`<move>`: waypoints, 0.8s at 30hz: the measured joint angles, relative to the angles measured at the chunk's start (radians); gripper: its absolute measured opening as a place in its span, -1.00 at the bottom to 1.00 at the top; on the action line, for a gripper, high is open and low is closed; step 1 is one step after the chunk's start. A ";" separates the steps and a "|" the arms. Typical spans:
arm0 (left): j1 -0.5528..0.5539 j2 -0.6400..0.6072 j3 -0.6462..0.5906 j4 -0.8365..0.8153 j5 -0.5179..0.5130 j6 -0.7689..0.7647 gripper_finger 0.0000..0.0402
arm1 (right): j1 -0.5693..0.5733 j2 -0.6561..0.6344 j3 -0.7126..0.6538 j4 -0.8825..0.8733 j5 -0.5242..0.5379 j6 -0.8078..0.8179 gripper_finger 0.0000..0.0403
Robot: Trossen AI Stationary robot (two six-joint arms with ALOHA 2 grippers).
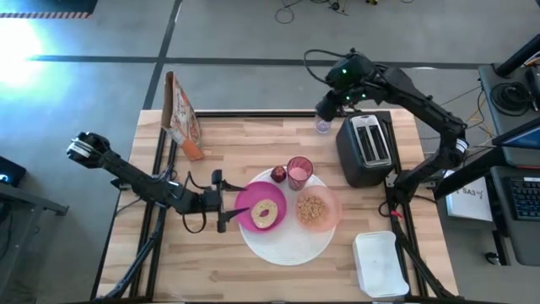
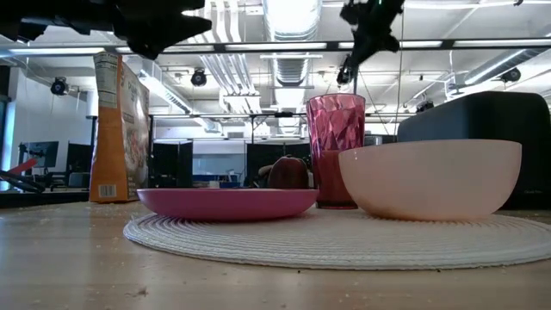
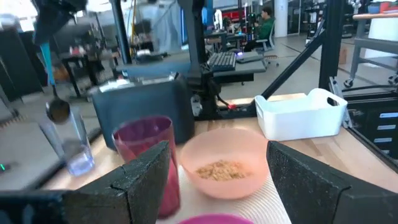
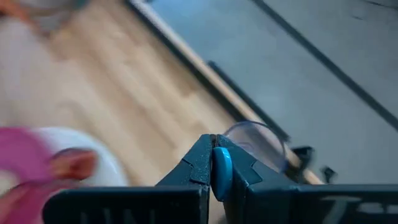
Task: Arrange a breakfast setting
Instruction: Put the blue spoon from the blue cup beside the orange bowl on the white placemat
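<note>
Nearest the low camera lies the large white round disc (image 2: pixel 344 241), a woven mat. It carries the small magenta plate (image 2: pixel 228 203), the small red fruit (image 2: pixel 288 174), the pink tumbler (image 2: pixel 336 146) and the translucent peach bowl (image 2: pixel 430 176).

The right gripper (image 1: pixel 325 105) hangs at the table's far edge beside the black toaster (image 1: pixel 369 149). Its fingers are clamped on the blue handle of a spoon (image 3: pixel 59 111), whose bowl hangs over a clear glass (image 3: pixel 74 149). The left gripper (image 1: pixel 224 203) sits just beside the plate with its fingers spread and nothing between them.

Step in hand, as judged: bring the spoon across to the setting.
- Raise the spoon fully clear of the glass rim before any sideways travel, or the glass may tip.
- Pass above the tumbler and lay the spoon on bare mat beside the bowl.
- Keep the left arm clear of that path.

View differences:
- The high view shows the bagel (image 1: pixel 265 212) on the plate; it and the left wrist view show the cereal (image 1: pixel 312 208) in the bowl and a white tray (image 1: pixel 377 263) near the front right corner.
- The low view hides all contents behind rims.
- Only the left wrist view shows the spoon's bowl.
- The right wrist view shows just the handle tip in the closed fingers.
</note>
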 joint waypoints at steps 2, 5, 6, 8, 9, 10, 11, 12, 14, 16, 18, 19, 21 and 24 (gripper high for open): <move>0.000 0.000 0.002 0.026 0.000 0.060 0.25 | 0.030 -0.003 0.036 -0.026 -0.045 -0.010 -0.96; 0.000 0.000 0.022 0.038 0.000 0.149 0.23 | 0.091 -0.004 0.088 -0.045 -0.036 -0.017 -0.96; 0.000 0.000 0.030 0.039 -0.001 0.177 0.22 | 0.109 -0.004 0.108 -0.047 -0.023 -0.023 -0.96; 0.002 0.000 0.046 0.040 -0.003 0.232 0.18 | 0.148 -0.004 0.148 -0.054 -0.004 -0.054 -0.96; 0.003 0.000 0.055 0.039 -0.010 0.259 0.16 | 0.169 -0.004 0.169 -0.059 0.028 -0.061 -0.96; 0.005 0.000 0.063 0.039 -0.027 0.282 0.14 | 0.191 -0.004 0.188 -0.063 0.076 -0.062 -0.96; 0.008 0.000 0.072 0.039 -0.049 0.298 0.12 | 0.212 -0.003 0.206 -0.068 0.121 -0.062 -0.96; 0.011 0.000 0.081 0.039 -0.074 0.306 0.09 | 0.231 -0.003 0.225 -0.077 0.150 -0.067 -0.96; 0.021 0.002 0.096 0.038 -0.114 0.309 0.04 | 0.260 -0.004 0.247 -0.095 0.146 -0.079 -0.96; 0.034 0.006 0.107 0.035 -0.116 0.310 -0.01 | 0.296 -0.010 0.253 -0.096 0.091 -0.099 -0.96; 0.049 0.018 0.120 0.033 -0.107 0.307 -0.06 | 0.348 -0.012 0.252 -0.096 0.049 -0.123 -0.96; 0.053 0.026 0.129 0.034 -0.105 0.301 -0.07 | 0.377 -0.012 0.249 -0.094 0.042 -0.136 -0.96; 0.063 0.049 0.149 0.034 -0.086 0.298 -0.10 | 0.436 -0.006 0.238 -0.093 0.034 -0.176 -0.96; 0.066 0.100 0.192 0.033 -0.064 0.301 -0.12 | 0.522 0.008 0.226 -0.089 0.040 -0.236 -0.96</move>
